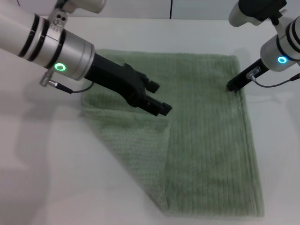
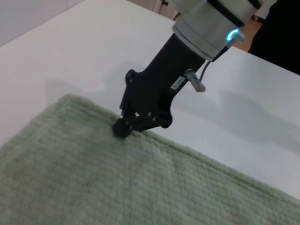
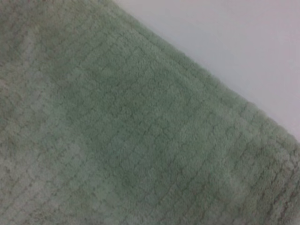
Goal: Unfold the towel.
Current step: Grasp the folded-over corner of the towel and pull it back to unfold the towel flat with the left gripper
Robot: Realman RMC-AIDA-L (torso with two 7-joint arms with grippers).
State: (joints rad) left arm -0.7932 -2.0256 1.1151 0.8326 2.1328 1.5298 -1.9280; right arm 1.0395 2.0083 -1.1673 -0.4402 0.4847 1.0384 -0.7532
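Your left hand (image 1: pixel 157 97) hovers over the middle-left of the towel (image 1: pixel 206 140), its fingers parted with nothing between them. The part that matters lies just below and beside it, toward you: a triangular flap (image 1: pixel 133 150) folded diagonally over the towel's left side, its fold line running from near the left edge down to the near edge. The flap's free corner sits almost directly under your left fingertips, so that arm is plainly the nearer one for the pull, which, as I judge it, must go outward to the left, across the fold line.

Your right hand (image 1: pixel 233 87) is at the far right edge of the towel, tip pressed down on the hem; the left wrist view shows it (image 2: pixel 123 129) touching the cloth right at the border, fingers drawn together. It looks set to anchor that side.

The towel is sage-green terry, soft and ribbed in fine stripes, with a thicker hemmed edge. It lies flat on the smooth white counter (image 1: pixel 42 178).
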